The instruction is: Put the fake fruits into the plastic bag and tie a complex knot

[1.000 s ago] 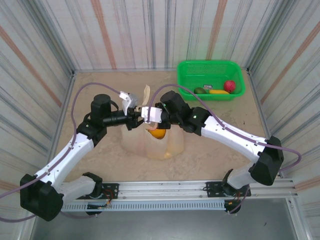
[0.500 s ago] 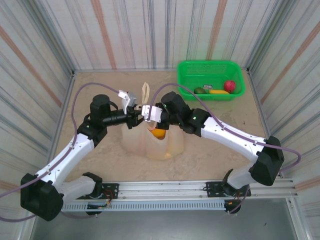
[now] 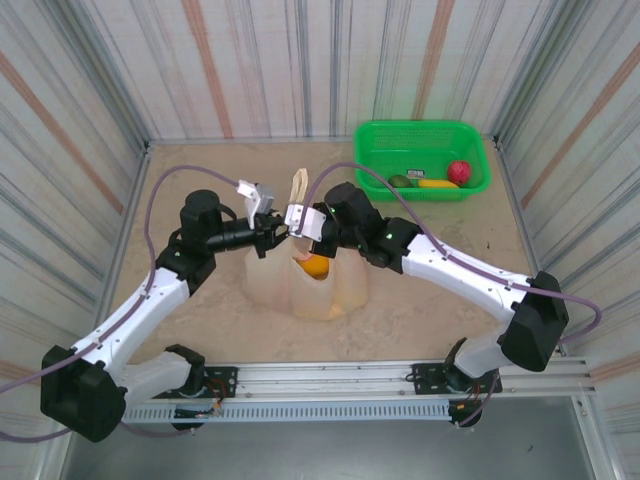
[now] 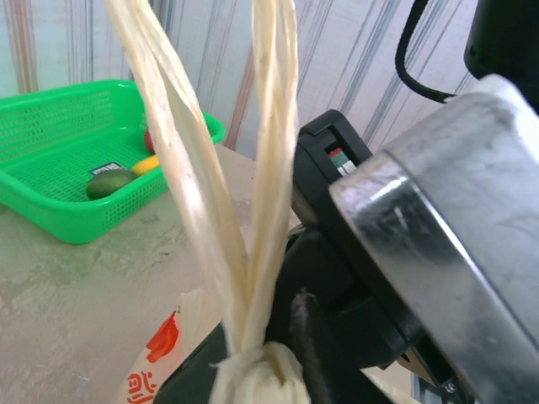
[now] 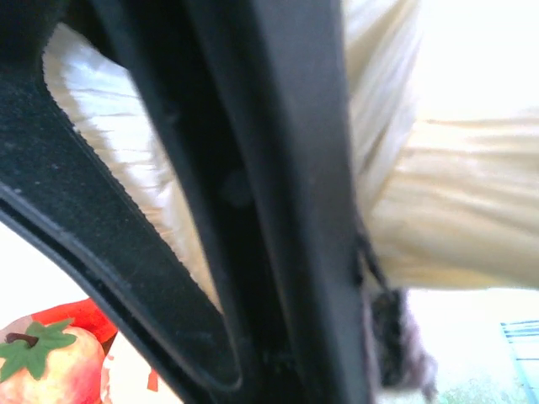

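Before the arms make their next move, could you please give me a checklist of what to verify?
1. All fake fruits in the plastic bag: not ok; a red fruit, a banana and a green fruit lie in the green basket.
2. A knot tied: ok; two handle strips rise from it.
3. The right hand shut: ok.
4. The left hand gripping a strip: cannot tell.
5. The bag standing on the table: ok.
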Action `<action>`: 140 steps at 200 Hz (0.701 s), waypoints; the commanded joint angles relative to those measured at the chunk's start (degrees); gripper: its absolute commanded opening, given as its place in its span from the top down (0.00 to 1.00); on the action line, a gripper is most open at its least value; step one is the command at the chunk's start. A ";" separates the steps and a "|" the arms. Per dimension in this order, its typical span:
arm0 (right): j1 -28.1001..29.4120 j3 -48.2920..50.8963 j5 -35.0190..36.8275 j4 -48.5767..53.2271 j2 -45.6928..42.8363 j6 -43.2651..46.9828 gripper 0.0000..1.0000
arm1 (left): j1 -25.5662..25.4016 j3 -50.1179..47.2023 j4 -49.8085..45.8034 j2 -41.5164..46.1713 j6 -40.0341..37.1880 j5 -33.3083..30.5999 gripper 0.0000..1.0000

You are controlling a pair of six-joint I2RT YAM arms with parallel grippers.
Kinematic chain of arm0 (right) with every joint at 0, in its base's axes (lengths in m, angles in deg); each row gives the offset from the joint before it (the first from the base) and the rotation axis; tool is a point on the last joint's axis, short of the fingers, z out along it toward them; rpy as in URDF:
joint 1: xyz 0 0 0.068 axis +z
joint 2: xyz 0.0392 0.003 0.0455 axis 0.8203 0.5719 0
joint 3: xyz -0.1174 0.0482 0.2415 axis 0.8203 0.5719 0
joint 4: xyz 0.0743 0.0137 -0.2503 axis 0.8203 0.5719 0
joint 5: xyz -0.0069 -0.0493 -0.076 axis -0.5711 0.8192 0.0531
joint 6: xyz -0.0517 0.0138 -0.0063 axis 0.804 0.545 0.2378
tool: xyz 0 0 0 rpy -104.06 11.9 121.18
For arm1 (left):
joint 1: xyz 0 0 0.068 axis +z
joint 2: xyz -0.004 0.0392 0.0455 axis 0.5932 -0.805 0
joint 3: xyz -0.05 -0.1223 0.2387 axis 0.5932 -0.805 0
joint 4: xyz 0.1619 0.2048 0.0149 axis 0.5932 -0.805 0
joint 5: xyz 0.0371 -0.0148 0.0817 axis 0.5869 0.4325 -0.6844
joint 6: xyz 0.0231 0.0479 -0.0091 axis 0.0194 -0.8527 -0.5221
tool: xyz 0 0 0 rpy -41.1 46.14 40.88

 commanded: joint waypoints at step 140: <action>-10.56 9.83 -18.77 -7.07 -17.57 -10.74 0.58 | -0.34 -2.69 3.85 2.90 -2.46 -0.36 1.00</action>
